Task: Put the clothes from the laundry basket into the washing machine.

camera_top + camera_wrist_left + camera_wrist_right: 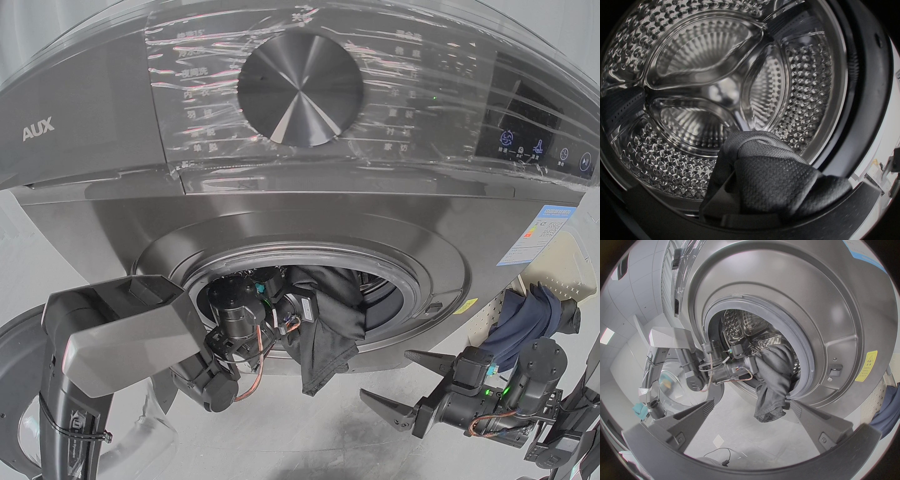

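The grey washing machine (375, 212) has its round opening (400, 269) uncovered. My left gripper (300, 312) is at the mouth of the steel drum (725, 87), shut on a black garment (331, 325). The cloth drapes over the fingers and hides them. One end is held up in the gripper at the drum's mouth; the other hangs out over the rim toward the floor (770, 402). My right gripper (384, 375) stands open and holds nothing, low and to the right of the opening, its fingers (690, 421) pointing at the machine.
A beige perforated laundry basket (562, 269) stands right of the machine with a navy garment (525, 325) hanging over its edge. The machine's door (19, 350) is swung open at the left, behind my left arm. Bare grey floor (325, 431) lies below the opening.
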